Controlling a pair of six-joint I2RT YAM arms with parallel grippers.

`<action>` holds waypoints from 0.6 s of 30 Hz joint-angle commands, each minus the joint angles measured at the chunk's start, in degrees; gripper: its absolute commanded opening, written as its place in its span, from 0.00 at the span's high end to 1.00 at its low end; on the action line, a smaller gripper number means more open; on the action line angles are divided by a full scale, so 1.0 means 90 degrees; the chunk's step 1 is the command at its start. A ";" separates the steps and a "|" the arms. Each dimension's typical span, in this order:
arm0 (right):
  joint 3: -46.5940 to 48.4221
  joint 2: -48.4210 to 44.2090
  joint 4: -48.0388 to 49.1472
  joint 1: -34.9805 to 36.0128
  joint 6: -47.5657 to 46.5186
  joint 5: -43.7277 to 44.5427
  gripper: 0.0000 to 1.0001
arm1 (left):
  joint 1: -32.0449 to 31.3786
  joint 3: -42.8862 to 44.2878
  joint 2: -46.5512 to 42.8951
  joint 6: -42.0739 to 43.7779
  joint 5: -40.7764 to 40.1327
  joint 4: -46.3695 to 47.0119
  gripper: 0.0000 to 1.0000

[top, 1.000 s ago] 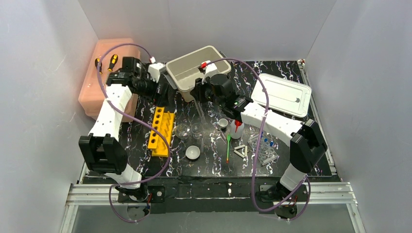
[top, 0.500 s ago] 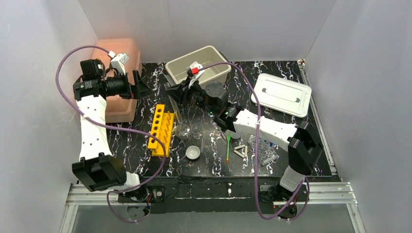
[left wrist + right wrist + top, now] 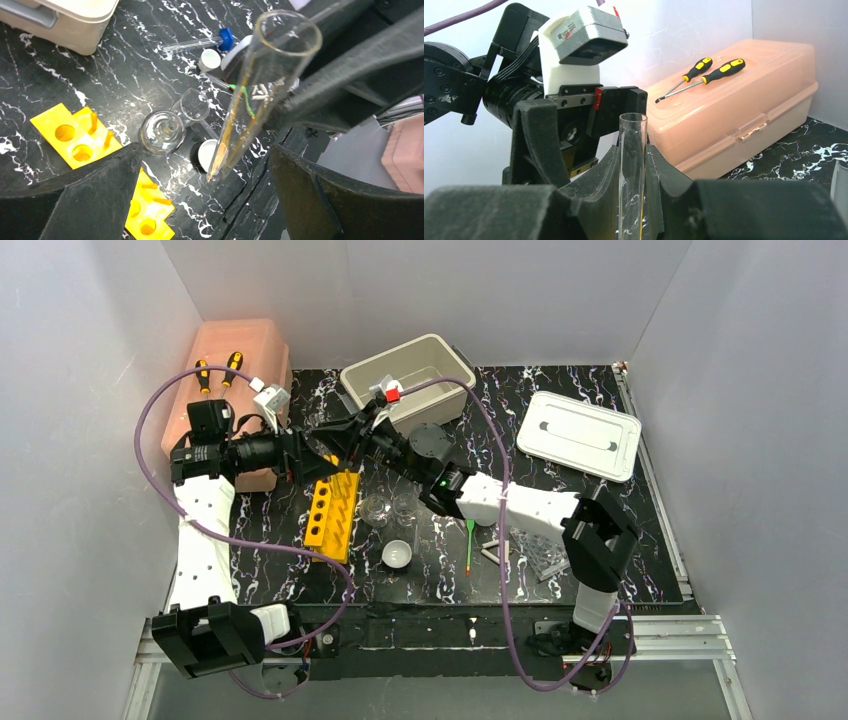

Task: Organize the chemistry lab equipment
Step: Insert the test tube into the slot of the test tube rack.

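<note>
My right gripper (image 3: 633,156) (image 3: 338,437) is shut on a clear glass tube (image 3: 632,150), which stands upright between its pads. In the left wrist view that same tube (image 3: 260,80) hangs tilted in the air between the fingers of my left gripper (image 3: 205,155) (image 3: 312,452), which is open and does not touch it. Below on the black table lie the yellow rack (image 3: 333,510) (image 3: 75,140), a glass flask (image 3: 376,508) (image 3: 161,131), a small beaker (image 3: 194,104), a white bowl (image 3: 397,554) (image 3: 207,152), a green spoon (image 3: 469,540) and a white triangle (image 3: 492,550).
A beige bin (image 3: 408,375) stands at the back with its white lid (image 3: 580,435) to the right. The pink box (image 3: 225,380) (image 3: 734,115) at the left carries two screwdrivers (image 3: 704,75). A clear stand with tubes (image 3: 545,558) sits under the right arm.
The right gripper carried the tube leftwards from the bin to above the rack's far end. The left arm swung out over the pink box, then back until its open fingers straddle the tube.
</note>
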 commanded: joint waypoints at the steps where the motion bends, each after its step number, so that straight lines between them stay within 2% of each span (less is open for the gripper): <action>1: 0.0200 0.0415 0.1064 0.0025 0.0100 0.0034 0.99 | -0.0038 -0.0155 0.0112 0.0232 -0.0496 0.0036 0.02; 6: 0.0409 0.0932 0.1364 0.0025 0.0049 -0.0020 0.99 | -0.0009 -0.0241 -0.0115 0.0549 -0.1588 0.0105 0.02; 9: 0.0352 0.1198 0.1867 0.0024 -0.0017 -0.0020 0.99 | 0.0124 0.0043 -0.0128 0.0531 -0.2002 -0.0087 0.02; 15: 0.0415 0.2000 0.3285 0.0025 -0.0049 -0.0280 0.99 | 0.0687 0.0845 0.0192 -0.0307 -0.2648 -0.0185 0.02; 18: 0.0525 0.2213 0.3519 0.0025 -0.0098 -0.0355 0.99 | 0.0983 0.1242 0.0500 -0.0552 -0.3077 -0.0187 0.02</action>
